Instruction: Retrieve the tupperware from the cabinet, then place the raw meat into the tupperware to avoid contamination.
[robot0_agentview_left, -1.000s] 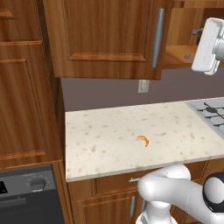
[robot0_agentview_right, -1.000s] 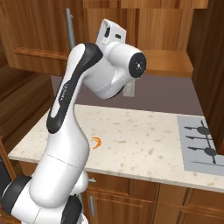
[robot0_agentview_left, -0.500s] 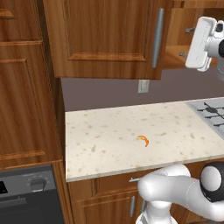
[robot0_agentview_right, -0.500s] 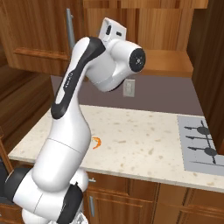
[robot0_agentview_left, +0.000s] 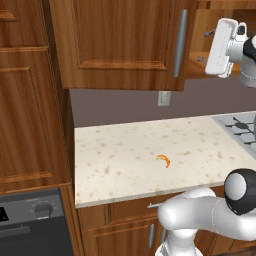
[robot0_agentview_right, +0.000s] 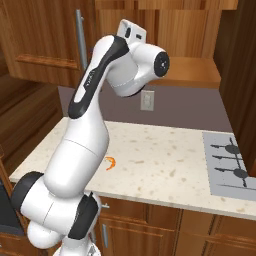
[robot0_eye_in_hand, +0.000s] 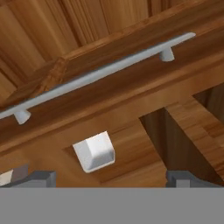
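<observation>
Speckled beige counter (robot0_agentview_left: 125, 160), grey backsplash wall (robot0_agentview_left: 115, 107) with outlet (robot0_agentview_left: 163, 98), stovetop (robot0_agentview_right: 227, 167) alongside.

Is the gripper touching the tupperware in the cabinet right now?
Apart. In the hand view the tupperware sits on the cabinet shelf, with bare wood between it and the gripper, whose tips stand wide on either side.

The left base view looks forward and down from behind the arm's left side, over the speckled beige stone counter (robot0_agentview_left: 130, 155) toward the wide brown wood cabinet (robot0_agentview_left: 120, 42) above it. The right base view faces the same counter (robot0_agentview_right: 165, 165) from behind the arm's right side, with the white arm close in front. Both share the counter, the tiny orange crescent of raw meat (robot0_agentview_left: 163, 160) and the cabinet. The hand view sits close to the cabinet's long silver bar handle (robot0_eye_in_hand: 100, 74), rolled so the handle runs slantwise.
</observation>
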